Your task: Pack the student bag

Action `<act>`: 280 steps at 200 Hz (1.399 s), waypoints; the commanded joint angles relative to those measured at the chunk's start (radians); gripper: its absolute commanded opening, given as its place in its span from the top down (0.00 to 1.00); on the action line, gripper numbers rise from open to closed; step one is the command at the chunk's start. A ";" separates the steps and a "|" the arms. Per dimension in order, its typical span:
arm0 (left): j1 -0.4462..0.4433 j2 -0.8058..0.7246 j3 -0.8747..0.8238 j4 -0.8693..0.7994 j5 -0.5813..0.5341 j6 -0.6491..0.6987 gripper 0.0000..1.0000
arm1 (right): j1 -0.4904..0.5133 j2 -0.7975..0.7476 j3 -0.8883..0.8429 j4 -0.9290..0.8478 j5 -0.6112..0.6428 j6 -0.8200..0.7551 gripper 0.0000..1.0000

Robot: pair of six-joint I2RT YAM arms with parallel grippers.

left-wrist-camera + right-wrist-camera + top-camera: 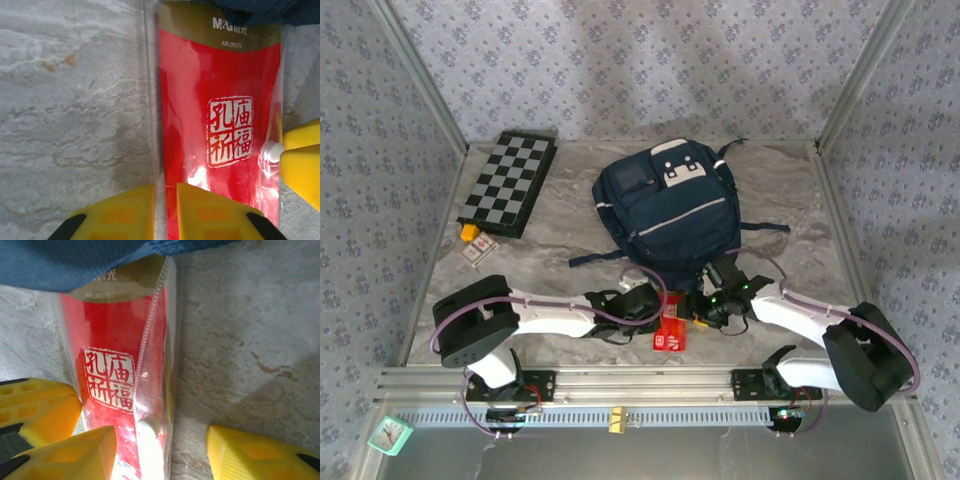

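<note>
Left claw point(166, 194) first: its jaws are almost pressed together. The left edge of the packet point(220, 100) runs into the slit between them, so I judge it a pinch on that thin plastic rim. Right claw point(160, 436) is spread wide over the packet's other long edge, which stands up as a clear ridge between my fingers. The right finger is well clear of it.

The packet is red with a white seal mark and lies on the table point(75, 100) between my two wrists. Its far end is tucked just under the hem of the bag point(665, 205). The bag lies flat in the middle of the table, just beyond both claws, pockets up. Well off to the far left is a chessboard point(510, 182).

I take this to be the pick-up of the packet, with none of it in the bag yet. Next I need a sure hold, then a lift that draws the packet back from under the hem without slipping, since the film looks slick. I cannot tell whether the bag's zip is open, and it must be before anything goes in.
</note>
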 commanded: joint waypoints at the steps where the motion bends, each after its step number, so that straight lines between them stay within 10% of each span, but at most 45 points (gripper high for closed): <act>1: -0.005 0.031 0.027 0.038 -0.010 0.008 0.84 | 0.023 0.046 -0.022 0.084 -0.035 0.041 0.49; 179: -0.006 0.020 0.041 -0.016 -0.013 -0.006 0.94 | 0.054 -0.108 -0.037 0.029 -0.083 0.065 0.97; 230: -0.008 -0.120 0.104 -0.178 -0.116 0.222 0.71 | -0.070 -0.367 -0.032 -0.220 -0.034 0.070 1.00; 280: 0.056 -0.166 0.295 -0.429 -0.227 0.588 0.69 | -0.326 -0.555 0.048 -0.486 -0.098 0.008 1.00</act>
